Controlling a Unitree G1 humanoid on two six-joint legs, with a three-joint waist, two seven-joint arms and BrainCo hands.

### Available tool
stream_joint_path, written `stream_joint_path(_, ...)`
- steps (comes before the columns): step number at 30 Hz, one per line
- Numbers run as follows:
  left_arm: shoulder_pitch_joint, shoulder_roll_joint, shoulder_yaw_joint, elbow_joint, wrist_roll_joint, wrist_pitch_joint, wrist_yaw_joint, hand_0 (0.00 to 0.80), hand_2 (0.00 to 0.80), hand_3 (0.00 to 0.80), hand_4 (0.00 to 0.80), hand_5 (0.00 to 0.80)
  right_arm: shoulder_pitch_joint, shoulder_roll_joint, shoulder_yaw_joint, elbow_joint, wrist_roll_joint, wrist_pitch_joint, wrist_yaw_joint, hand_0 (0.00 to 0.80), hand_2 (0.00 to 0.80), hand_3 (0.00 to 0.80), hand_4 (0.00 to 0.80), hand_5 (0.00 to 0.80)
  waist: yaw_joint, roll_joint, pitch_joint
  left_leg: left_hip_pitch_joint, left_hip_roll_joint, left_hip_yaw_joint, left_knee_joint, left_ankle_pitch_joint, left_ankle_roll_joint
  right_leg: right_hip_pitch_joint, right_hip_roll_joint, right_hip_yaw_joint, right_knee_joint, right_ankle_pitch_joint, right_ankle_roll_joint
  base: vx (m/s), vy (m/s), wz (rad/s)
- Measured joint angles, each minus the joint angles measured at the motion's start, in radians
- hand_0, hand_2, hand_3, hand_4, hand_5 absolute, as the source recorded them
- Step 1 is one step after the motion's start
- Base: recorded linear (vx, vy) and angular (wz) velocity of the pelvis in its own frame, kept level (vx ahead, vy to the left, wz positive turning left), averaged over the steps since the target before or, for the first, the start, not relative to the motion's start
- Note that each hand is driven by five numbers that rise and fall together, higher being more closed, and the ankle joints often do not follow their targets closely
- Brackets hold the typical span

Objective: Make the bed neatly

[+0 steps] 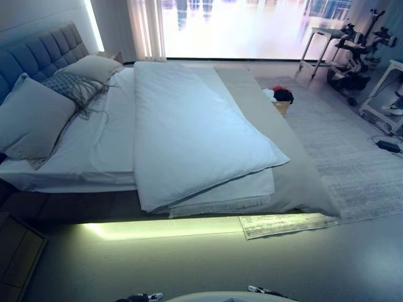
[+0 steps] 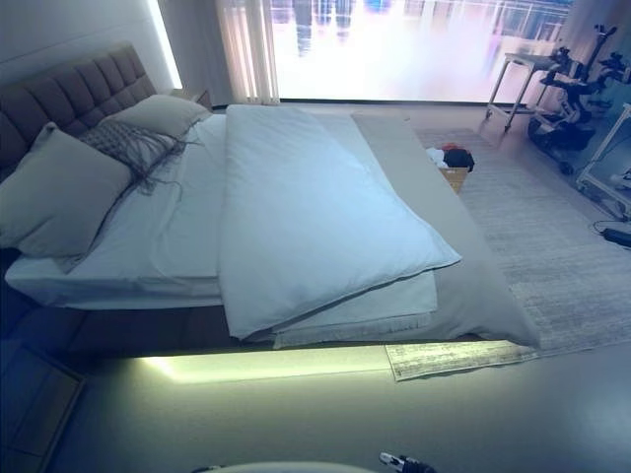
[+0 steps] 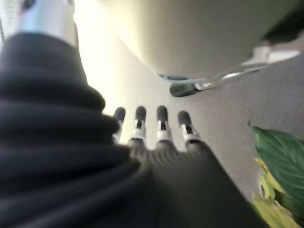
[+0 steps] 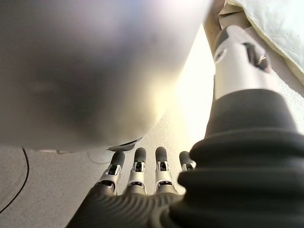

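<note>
The bed [image 1: 63, 184] stands across the view with its padded headboard [image 1: 38, 53] at the left. A white duvet [image 1: 189, 132] lies folded and askew over the middle, its lower corner hanging over the near edge. The white sheet [image 1: 94, 151] is bare toward the head. Two grey pillows [image 1: 31, 119] [image 1: 94, 66] and a fringed cushion [image 1: 75, 88] lie by the headboard. A grey cover [image 1: 296, 179] lies at the foot. My left hand [image 3: 161, 128] and right hand [image 4: 137, 173] hang by my sides over the floor, fingers straight, holding nothing, well short of the bed.
A basket with clothes [image 1: 281, 99] sits on the pale rug [image 1: 352, 157] past the bed's foot. A white table [image 1: 324, 38] and equipment [image 1: 356, 53] stand at the back right. A wooden nightstand [image 1: 19, 255] is at the near left. A green plant leaf [image 3: 280, 161] is by my left hand.
</note>
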Motion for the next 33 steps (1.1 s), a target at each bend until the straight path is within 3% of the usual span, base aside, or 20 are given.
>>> stream_joint_path(14,-0.001,0.001,-0.007,0.000,-0.008,-0.001,-0.019,0.000,0.000,0.000,0.000,0.000,-0.016,-0.004,0.008,0.000,-0.019,0.039,-0.002,0.000,0.000,0.000,0.000,0.000,0.000,0.003,0.001,0.002,0.002,0.001,0.004,0.000,0.000,0.001,0.003,0.000,0.000,0.000,-0.001,0.013,-0.036,0.00)
stream_joint_path(28,-0.002,-0.003,-0.004,0.024,0.000,0.006,0.004,0.000,0.000,0.000,0.000,0.000,-0.017,-0.003,0.007,0.001,-0.009,0.037,-0.002,0.000,0.000,0.000,0.000,0.000,-0.001,0.003,0.012,0.001,0.007,0.000,0.006,-0.001,-0.002,0.001,0.007,-0.004,0.000,-0.002,-0.004,0.046,-0.072,0.00)
stream_joint_path(31,-0.002,-0.003,-0.003,0.028,0.000,0.002,0.027,0.000,0.000,0.000,0.000,0.000,-0.017,-0.002,0.006,0.001,-0.008,0.032,-0.004,0.000,0.000,0.000,0.000,0.000,-0.001,0.001,0.019,0.001,0.016,0.000,0.018,-0.006,-0.009,-0.001,0.015,-0.001,0.002,-0.006,-0.009,0.045,-0.124,-0.01)
stream_joint_path(33,-0.011,-0.007,0.052,0.052,-0.013,-0.008,0.073,0.000,0.000,0.000,0.000,0.000,-0.038,-0.001,0.006,0.018,-0.008,0.033,-0.001,0.000,0.000,0.000,0.000,0.000,0.004,-0.002,0.039,-0.046,0.046,0.013,0.138,-0.052,-0.034,-0.031,0.031,-0.020,0.081,-0.051,-0.039,0.024,-0.164,-0.19)
